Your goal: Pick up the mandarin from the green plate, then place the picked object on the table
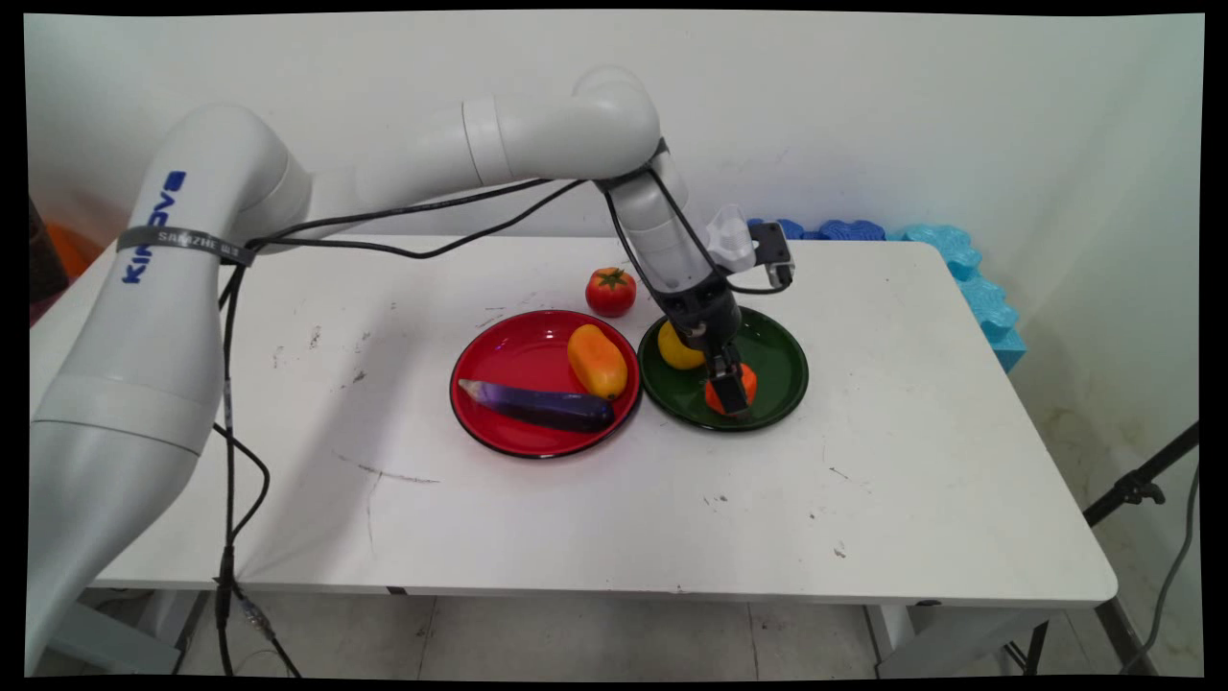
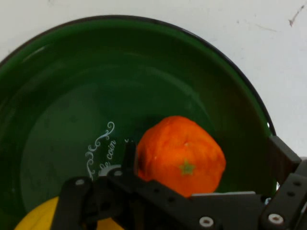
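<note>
**Gripper straddling the orange in the green plate**

We are seeing the orange lying in the green plate, toward the plate's near rim in the main view. The gripper is reaching down into the plate with its jaws spread, one finger standing just beside one flank of the orange and the other finger standing apart from the opposite flank. We are not seeing either finger pressing the fruit; the orange is resting on the plate floor between them.

A yellow fruit is lying in the same plate, on its far left side, near the gripper's linkage; in the hand view it is showing only as a yellow edge at the bottom left.

A red plate is sitting just left of the green plate, their rims almost touching. It is holding a mango and an eggplant, the two touching.

A tomato is standing on the table behind the two plates, near the arm's wrist.
</note>
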Robot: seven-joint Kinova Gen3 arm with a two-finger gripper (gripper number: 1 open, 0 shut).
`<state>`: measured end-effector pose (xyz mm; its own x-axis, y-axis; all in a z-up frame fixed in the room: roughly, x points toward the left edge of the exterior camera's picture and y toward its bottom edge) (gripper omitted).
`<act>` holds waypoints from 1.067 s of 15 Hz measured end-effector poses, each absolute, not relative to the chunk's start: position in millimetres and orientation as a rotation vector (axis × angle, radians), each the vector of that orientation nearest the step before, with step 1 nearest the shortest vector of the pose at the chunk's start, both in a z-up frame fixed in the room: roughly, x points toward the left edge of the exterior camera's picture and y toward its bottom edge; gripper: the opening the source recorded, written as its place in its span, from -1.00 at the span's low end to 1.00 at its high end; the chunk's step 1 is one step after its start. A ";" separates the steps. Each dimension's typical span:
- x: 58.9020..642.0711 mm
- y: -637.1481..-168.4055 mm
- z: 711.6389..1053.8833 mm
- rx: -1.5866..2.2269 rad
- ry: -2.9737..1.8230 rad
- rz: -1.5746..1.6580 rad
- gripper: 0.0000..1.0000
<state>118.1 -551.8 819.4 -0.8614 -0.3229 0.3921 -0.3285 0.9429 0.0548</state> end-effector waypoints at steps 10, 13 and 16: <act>115.5 -561.6 818.8 0.427 -2.722 0.039 -1.00; 113.4 -561.2 832.7 0.461 -2.695 0.056 -1.00; 111.5 -559.7 855.9 0.512 -2.656 0.084 -1.00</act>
